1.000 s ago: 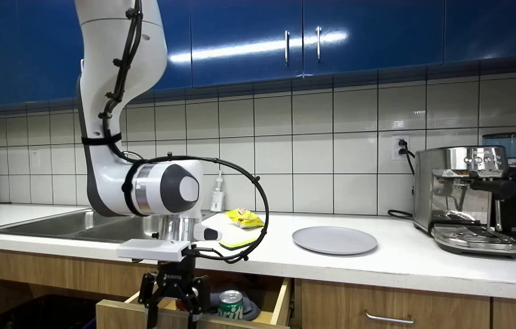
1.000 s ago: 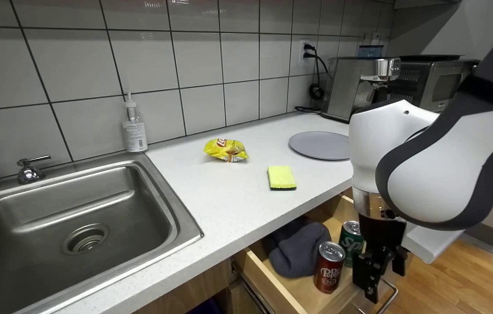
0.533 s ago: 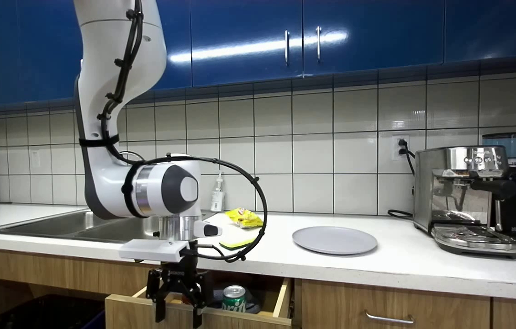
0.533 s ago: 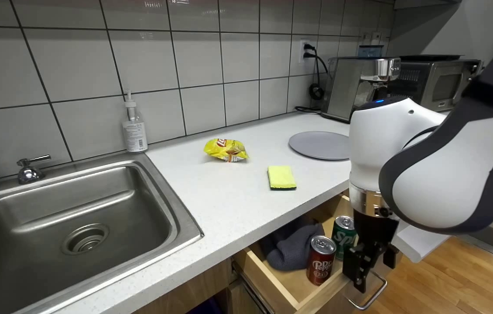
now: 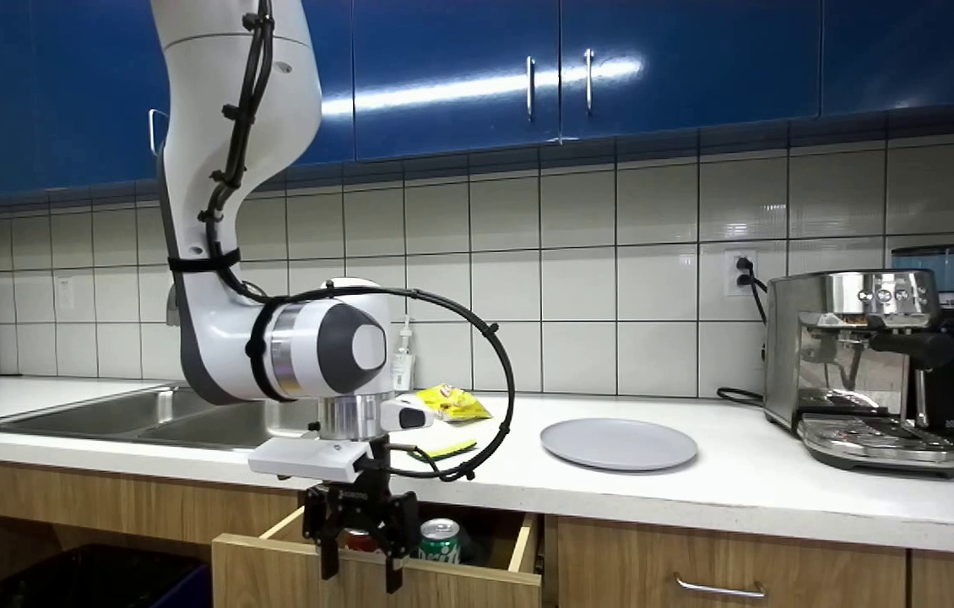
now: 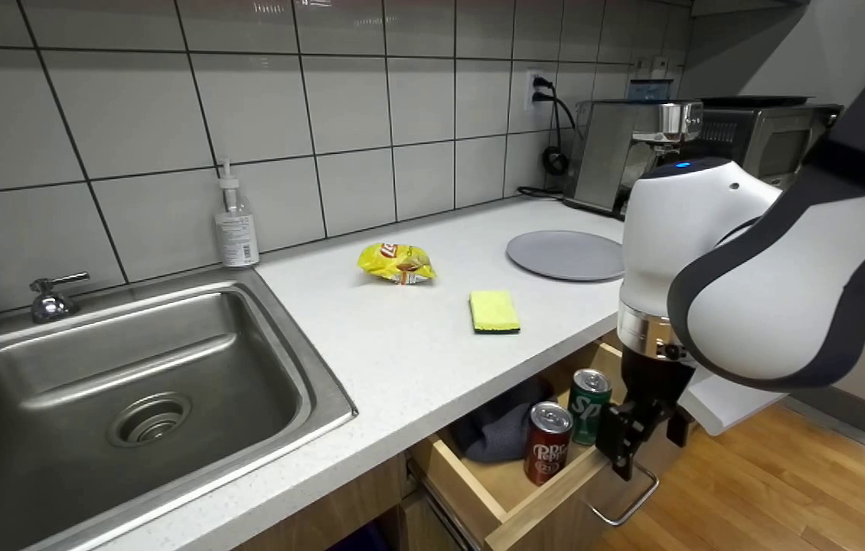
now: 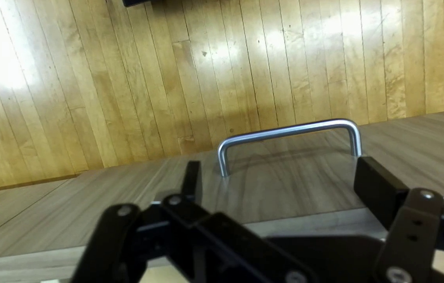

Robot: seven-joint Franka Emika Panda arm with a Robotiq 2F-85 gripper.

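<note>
My gripper (image 5: 361, 574) stands open at the wooden drawer front (image 5: 266, 578), its black fingers pointing down on the outer side. Nothing lies between the fingertips. In the wrist view a metal bar handle (image 7: 288, 131) sits just beyond them, apart from both, on the front face below the top edge. The drawer is partly pulled out. Inside it, a red Dr Pepper can (image 6: 547, 451) and a green Sprite can (image 6: 585, 421) stand upright near the front, beside a dark grey cloth (image 6: 490, 440). Whether the fingers touch the wood is hard to tell.
Above the drawer runs a white counter (image 6: 371, 360) with a yellow chip bag (image 6: 396, 264), a yellow sponge (image 6: 494, 311) and a grey plate (image 5: 619, 444). A steel sink (image 6: 164, 360), soap bottle (image 6: 236, 229) and coffee machine (image 5: 865, 371) are also there. A dark bin (image 5: 89, 574) stands below.
The drawer has slid further in toward the cabinet, carrying both cans and the cloth. My gripper has moved along with its front, staying open. Things on the counter have not moved.
</note>
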